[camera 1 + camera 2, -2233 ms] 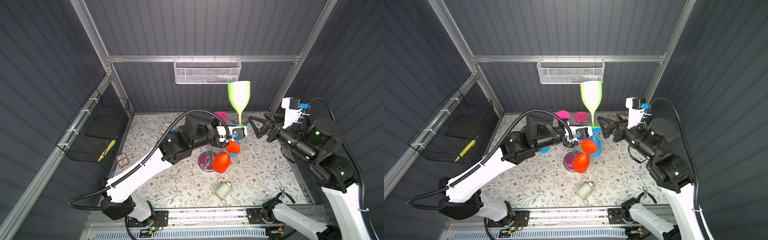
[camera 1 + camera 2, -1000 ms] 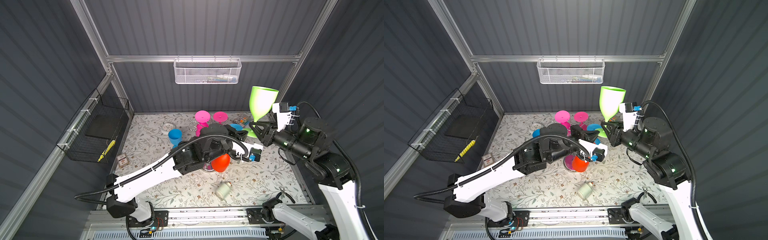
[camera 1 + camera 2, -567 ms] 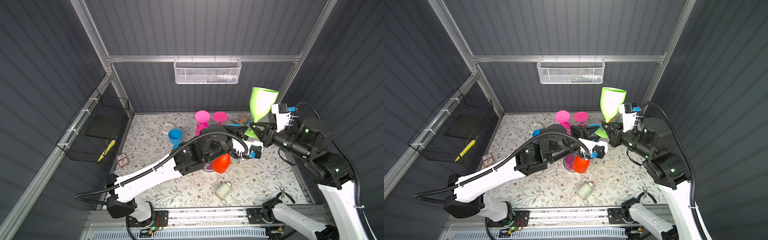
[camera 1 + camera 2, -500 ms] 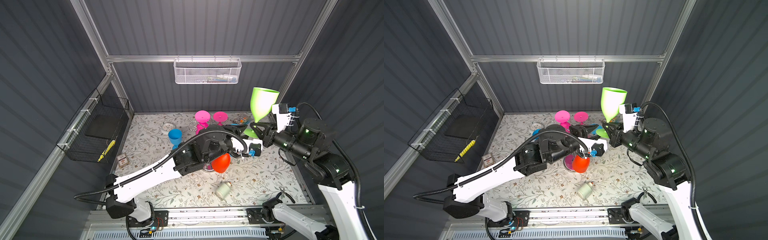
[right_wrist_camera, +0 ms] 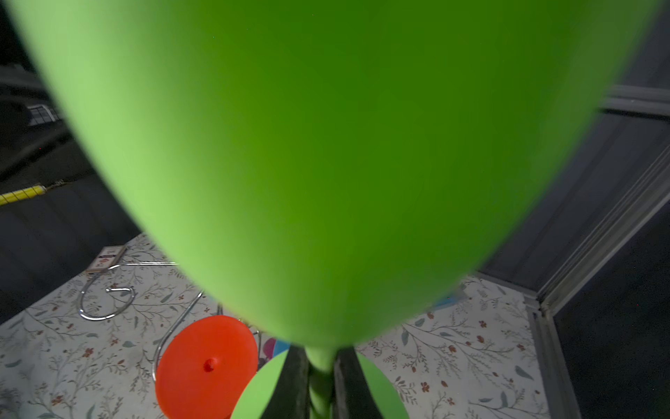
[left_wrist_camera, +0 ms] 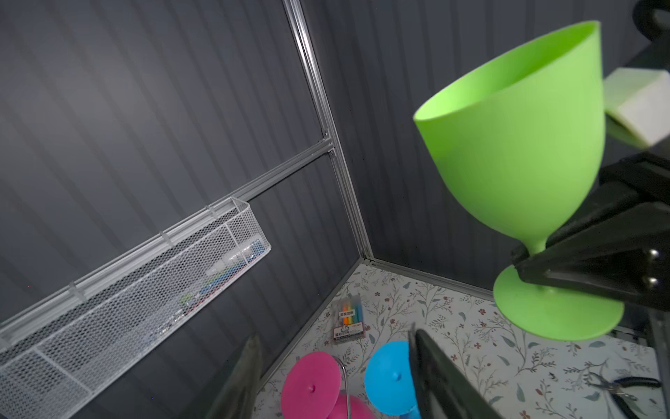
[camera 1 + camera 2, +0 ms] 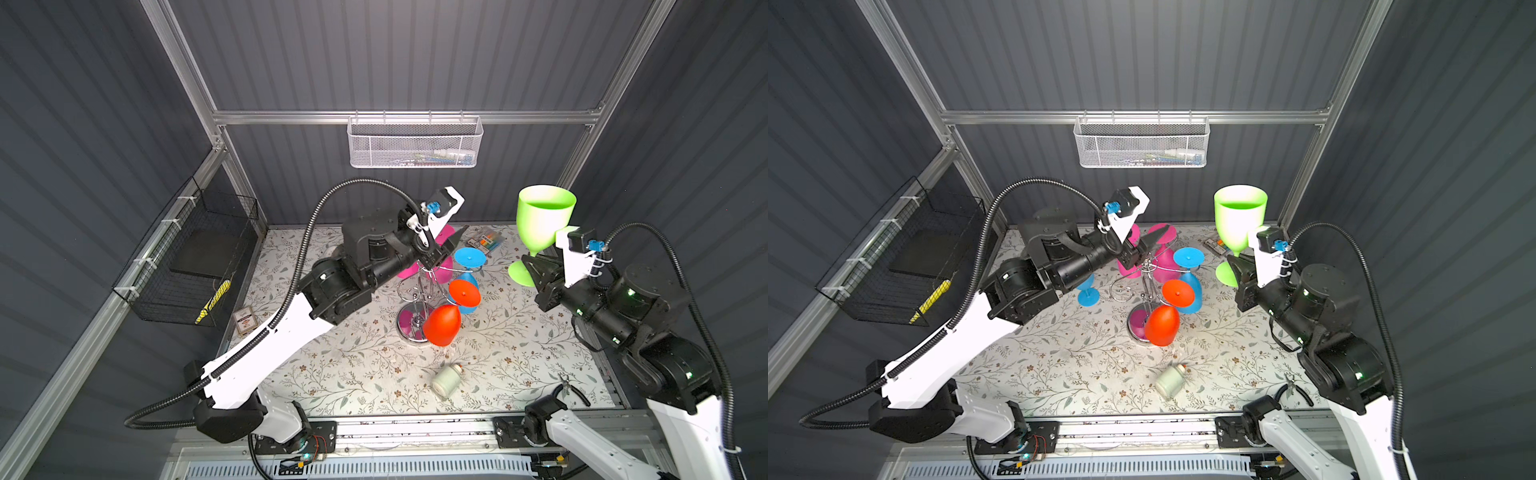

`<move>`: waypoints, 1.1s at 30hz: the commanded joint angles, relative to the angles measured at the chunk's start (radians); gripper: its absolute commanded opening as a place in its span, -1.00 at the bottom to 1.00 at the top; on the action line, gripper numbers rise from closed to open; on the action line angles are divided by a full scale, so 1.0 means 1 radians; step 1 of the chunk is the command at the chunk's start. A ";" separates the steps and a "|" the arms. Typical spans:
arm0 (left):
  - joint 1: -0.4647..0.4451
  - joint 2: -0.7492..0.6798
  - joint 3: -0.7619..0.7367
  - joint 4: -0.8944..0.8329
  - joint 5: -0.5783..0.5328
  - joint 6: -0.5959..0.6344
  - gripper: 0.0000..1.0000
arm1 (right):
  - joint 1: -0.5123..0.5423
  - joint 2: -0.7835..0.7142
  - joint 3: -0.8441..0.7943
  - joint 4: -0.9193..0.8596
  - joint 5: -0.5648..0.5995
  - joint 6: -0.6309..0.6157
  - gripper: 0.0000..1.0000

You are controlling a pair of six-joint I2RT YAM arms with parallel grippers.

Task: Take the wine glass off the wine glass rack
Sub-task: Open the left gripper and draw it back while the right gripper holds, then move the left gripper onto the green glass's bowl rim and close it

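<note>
A bottle [image 7: 445, 381] is lying in front of the wine glass rack [image 7: 404, 322], a card box [image 7: 245, 322] is lying to its left, and a marker pack [image 7: 487, 241] is lying behind it.

Your left arm [image 7: 291, 332] stretches up from the front toward the middle, and the left gripper [image 7: 445, 250] points right with its jaws spread, nothing between them. Your right arm [image 7: 602, 307] bends in from the right side. The right gripper [image 7: 528, 262] points left, clamped on the stem of the upright green wine glass [image 7: 545, 218].
</note>
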 commanded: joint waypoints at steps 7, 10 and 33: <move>0.032 0.042 0.176 -0.226 0.261 -0.379 0.40 | -0.003 -0.109 -0.175 0.117 0.113 -0.417 -1.00; 0.054 0.065 0.205 -0.256 0.333 -0.438 0.41 | -0.002 -0.128 -0.210 0.136 0.101 -0.496 -1.00; 0.102 0.201 0.328 -0.348 0.597 -0.576 0.34 | 0.058 -0.137 -0.258 0.165 0.177 -0.724 -1.00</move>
